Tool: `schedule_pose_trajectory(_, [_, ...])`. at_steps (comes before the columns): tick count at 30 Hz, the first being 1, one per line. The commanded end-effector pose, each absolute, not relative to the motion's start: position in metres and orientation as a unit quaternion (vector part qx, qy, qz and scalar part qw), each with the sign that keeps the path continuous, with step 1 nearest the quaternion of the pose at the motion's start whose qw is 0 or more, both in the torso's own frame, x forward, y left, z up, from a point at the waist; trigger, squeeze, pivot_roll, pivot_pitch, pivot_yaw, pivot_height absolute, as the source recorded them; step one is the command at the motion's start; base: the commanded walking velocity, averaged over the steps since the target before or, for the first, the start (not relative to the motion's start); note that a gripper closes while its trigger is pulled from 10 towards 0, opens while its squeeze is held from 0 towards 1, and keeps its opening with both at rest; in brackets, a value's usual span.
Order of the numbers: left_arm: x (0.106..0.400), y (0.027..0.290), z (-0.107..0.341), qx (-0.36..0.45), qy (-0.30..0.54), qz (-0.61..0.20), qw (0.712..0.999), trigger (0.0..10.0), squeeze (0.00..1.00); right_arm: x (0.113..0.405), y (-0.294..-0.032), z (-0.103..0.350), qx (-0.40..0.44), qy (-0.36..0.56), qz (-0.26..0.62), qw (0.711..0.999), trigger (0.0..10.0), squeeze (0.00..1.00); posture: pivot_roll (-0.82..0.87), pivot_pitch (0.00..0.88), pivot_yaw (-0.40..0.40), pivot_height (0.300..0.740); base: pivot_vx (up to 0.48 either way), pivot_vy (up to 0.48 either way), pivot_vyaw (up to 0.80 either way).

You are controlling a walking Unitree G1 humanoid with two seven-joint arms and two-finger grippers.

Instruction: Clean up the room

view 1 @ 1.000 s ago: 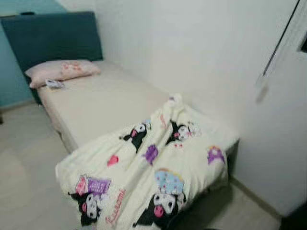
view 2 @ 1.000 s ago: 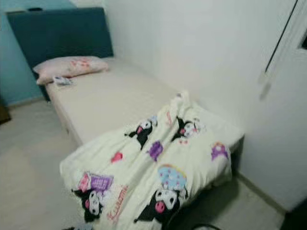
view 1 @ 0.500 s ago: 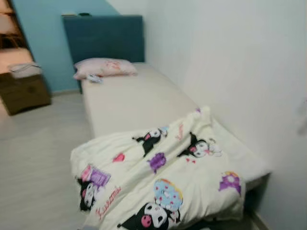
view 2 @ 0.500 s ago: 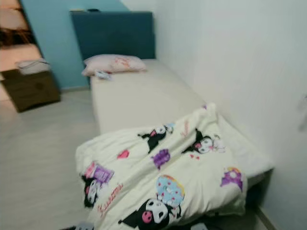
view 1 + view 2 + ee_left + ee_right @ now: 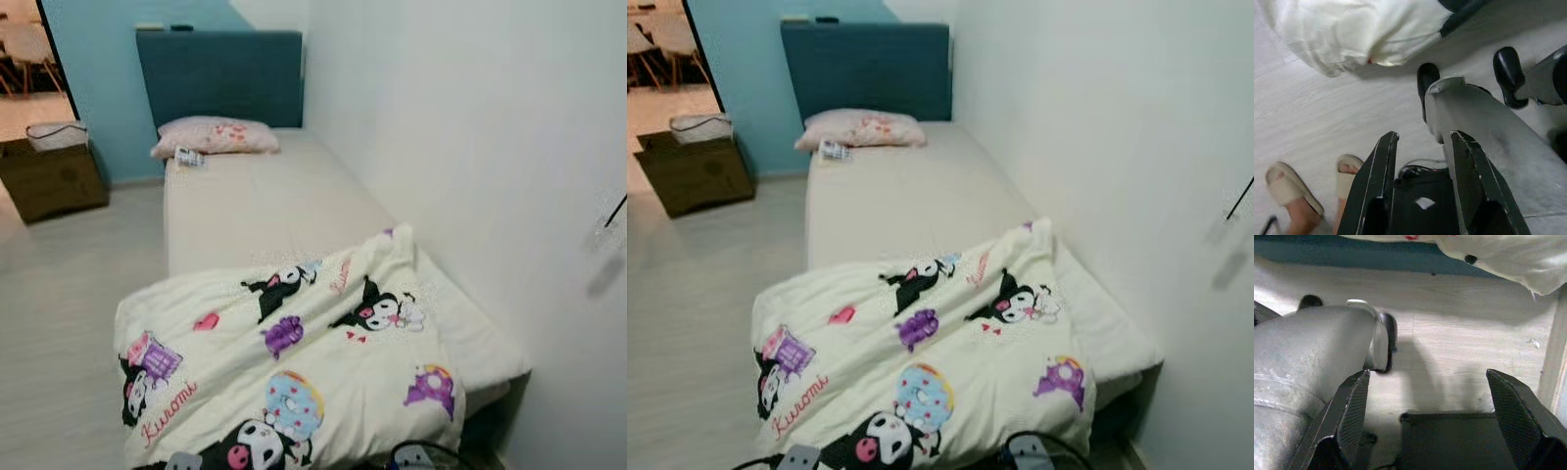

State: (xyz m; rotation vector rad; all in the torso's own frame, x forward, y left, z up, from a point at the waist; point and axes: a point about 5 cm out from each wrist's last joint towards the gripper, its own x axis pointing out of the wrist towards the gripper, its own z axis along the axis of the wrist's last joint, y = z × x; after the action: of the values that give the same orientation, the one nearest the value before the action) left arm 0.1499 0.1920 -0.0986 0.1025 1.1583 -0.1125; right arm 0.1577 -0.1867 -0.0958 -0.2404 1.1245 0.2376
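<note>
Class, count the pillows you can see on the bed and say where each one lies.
1. The pink pillow lies at the head of the bed, against the blue headboard. The cartoon-print blanket heaped over the foot could hide another.

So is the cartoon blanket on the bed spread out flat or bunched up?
Bunched up: the blanket lies rumpled over the foot end, leaving the mattress bare.
</note>
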Motion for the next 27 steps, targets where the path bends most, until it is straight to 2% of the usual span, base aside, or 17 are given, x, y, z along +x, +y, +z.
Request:
schedule_pose_trajectory(1, [0.149, 0.187, -0.099, 0.045, 0.550, -0.059, 0.832, 10.0, 0.00, 0.164, -0.184, -0.093, -0.102, 0.516, 0.102, 0.844, 10.0, 0.00, -0.17, 0.000, -0.010, 0.740, 0.000, -0.416, 0.00])
schedule_pose_trajectory(6, [0.149, 0.188, -0.100, 0.045, 0.550, -0.058, 0.832, 10.0, 0.00, 0.184, -0.182, -0.084, -0.071, 0.481, 0.086, 0.870, 10.0, 0.00, -0.17, 0.000, -0.009, 0.740, 0.000, -0.414, 0.00])
schedule_pose_trajectory(9, [0.147, 0.190, -0.100, 0.047, 0.553, -0.058, 0.830, 10.0, 0.00, 0.226, -0.170, -0.059, -0.001, 0.394, 0.110, 0.912, 10.0, 0.00, -0.18, 0.000, -0.002, 0.740, 0.000, -0.414, 0.00])
schedule_pose_trajectory(11, [0.146, 0.191, -0.100, 0.048, 0.554, -0.058, 0.829, 10.0, 0.00, 0.247, -0.162, -0.043, 0.018, 0.348, 0.139, 0.927, 10.0, 0.00, -0.18, 0.000, 0.000, 0.740, 0.000, -0.409, 0.00])
schedule_pose_trajectory(14, [0.145, 0.191, -0.100, 0.049, 0.555, -0.057, 0.829, 10.0, 0.00, 0.259, -0.155, -0.033, 0.026, 0.320, 0.160, 0.933, 10.0, 0.00, -0.18, 0.000, 0.000, 0.740, 0.000, -0.374, 0.00])
schedule_pose_trajectory(19, [0.146, 0.193, -0.100, 0.050, 0.554, -0.044, 0.830, 10.0, 0.00, 0.284, -0.141, -0.010, 0.037, 0.279, 0.195, 0.940, 10.0, 0.00, -0.18, 0.000, 0.001, 0.735, 0.000, 0.000, 0.00])
schedule_pose_trajectory(27, [0.146, 0.195, -0.100, 0.054, 0.553, -0.042, 0.830, 10.0, 0.00, 0.306, -0.142, 0.013, 0.035, 0.227, 0.198, 0.953, 10.0, 0.00, -0.18, 0.000, 0.005, 0.711, 0.000, 0.000, 0.00])
